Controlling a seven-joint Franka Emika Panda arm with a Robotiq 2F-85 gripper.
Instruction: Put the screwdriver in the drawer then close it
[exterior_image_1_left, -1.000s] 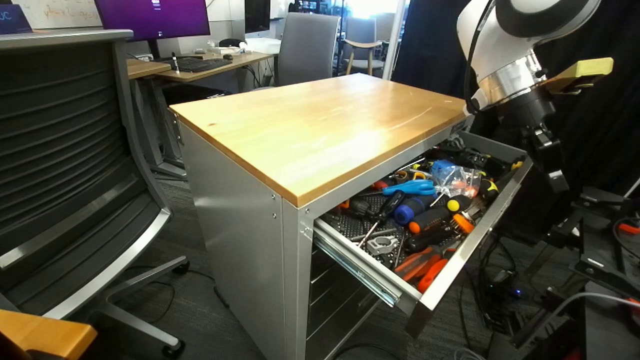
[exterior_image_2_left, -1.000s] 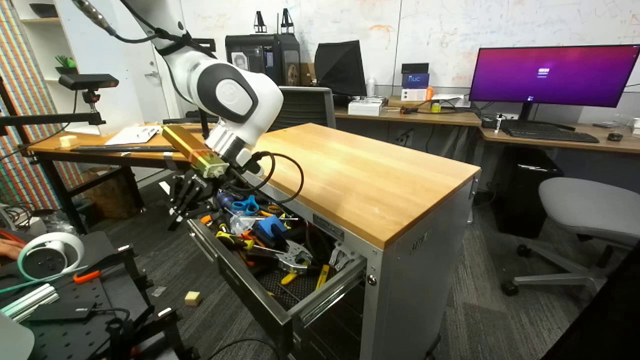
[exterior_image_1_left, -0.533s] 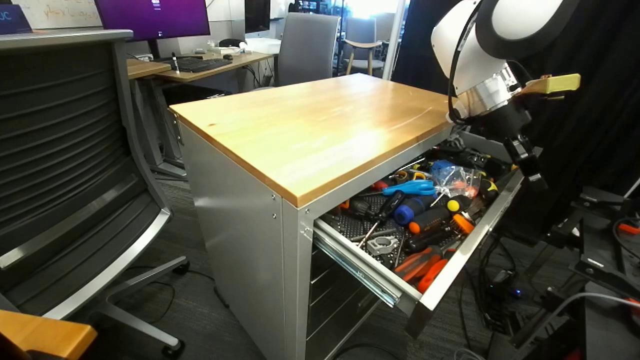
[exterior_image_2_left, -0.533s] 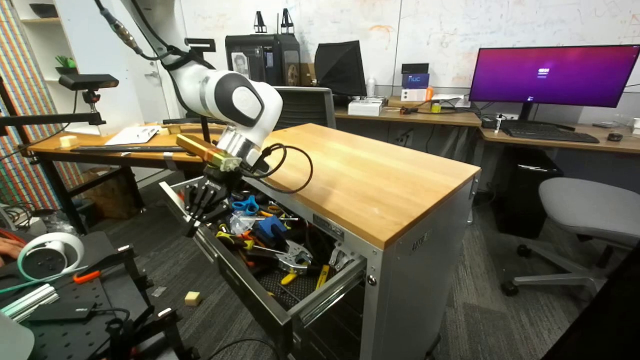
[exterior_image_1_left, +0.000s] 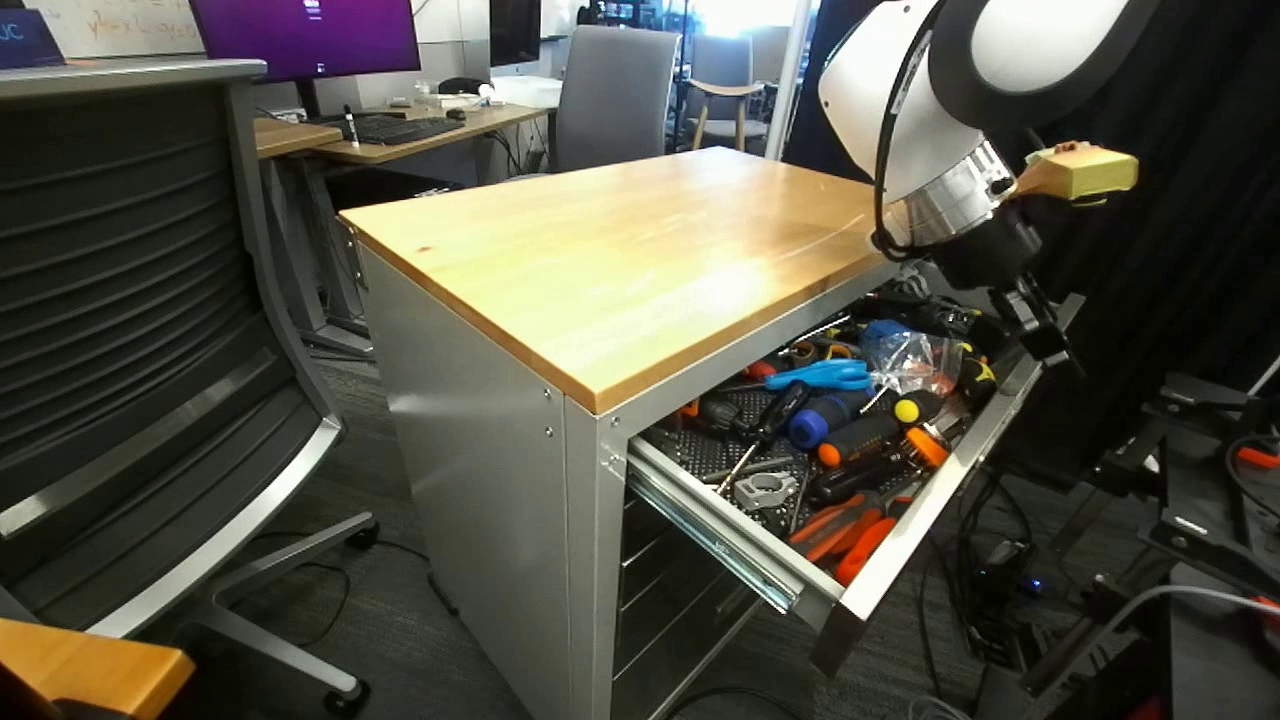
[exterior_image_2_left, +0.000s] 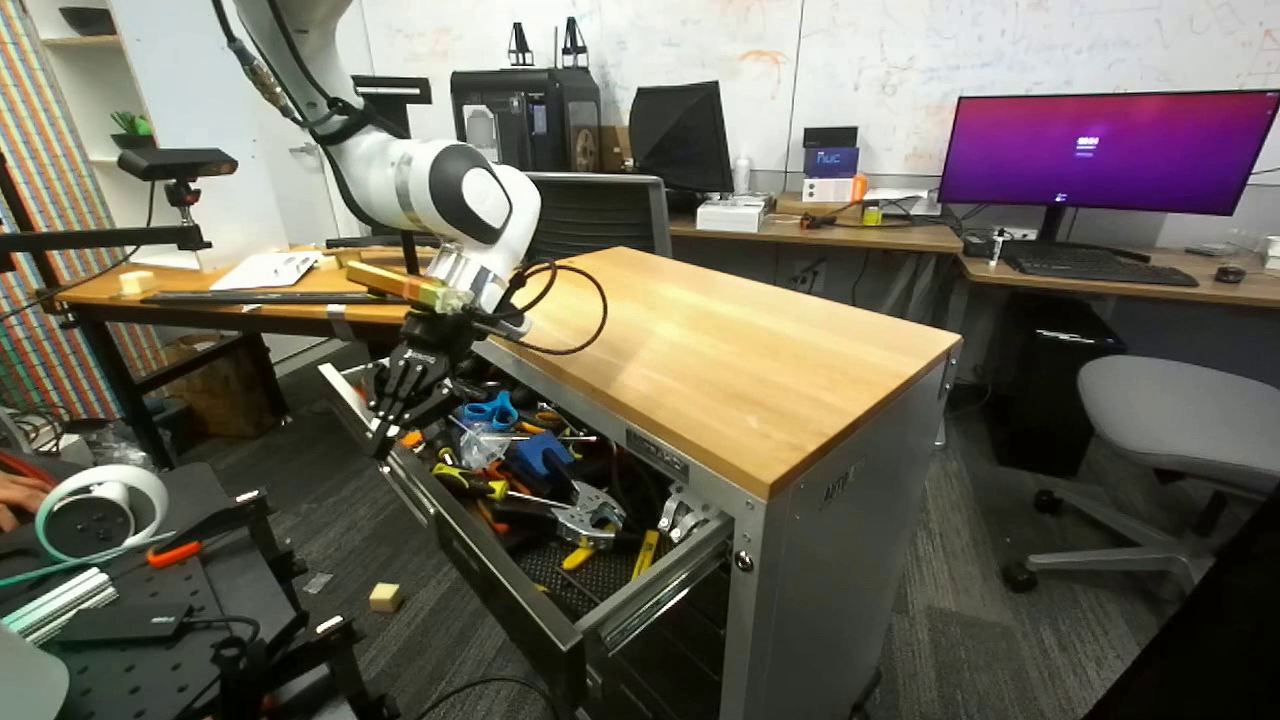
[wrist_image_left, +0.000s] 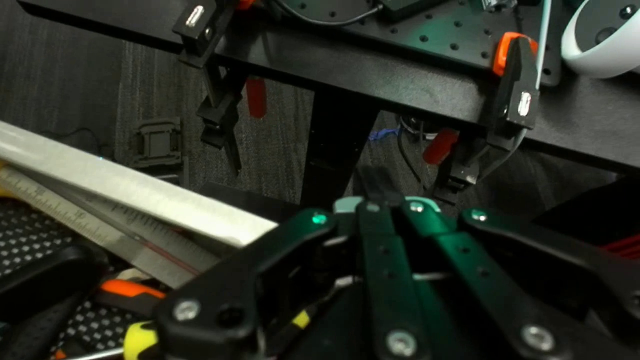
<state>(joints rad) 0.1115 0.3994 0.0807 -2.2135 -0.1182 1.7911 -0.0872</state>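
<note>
The grey metal top drawer (exterior_image_1_left: 925, 510) (exterior_image_2_left: 475, 558) stands pulled out and full of tools. Its pale front rim (wrist_image_left: 135, 186) crosses the left of the wrist view. My gripper (exterior_image_1_left: 1055, 358) (exterior_image_2_left: 382, 440) has its fingertips at the drawer's front rim, towards one end. In the wrist view the fingers (wrist_image_left: 377, 187) are shut together with nothing visible between them. A yellow and black handle (exterior_image_1_left: 978, 378) lies in the drawer against the front wall. I cannot tell whether it is the stubby screwdriver. A yellow and black handle with a long shaft (exterior_image_2_left: 470, 483) also lies inside.
The cabinet's wooden top (exterior_image_1_left: 640, 260) (exterior_image_2_left: 740, 360) is behind the drawer. A black cart (exterior_image_2_left: 180, 650) with clamps (wrist_image_left: 512, 85) faces the drawer across a gap. Blue scissors (exterior_image_1_left: 820, 376) and a plastic bag (exterior_image_1_left: 915, 360) lie among the tools. A small yellow block (exterior_image_2_left: 386, 597) is on the floor.
My gripper has moved inward from outside the drawer to its front rim, the arm coming nearer the cabinet top. The drawer and the tools in it have not moved.
</note>
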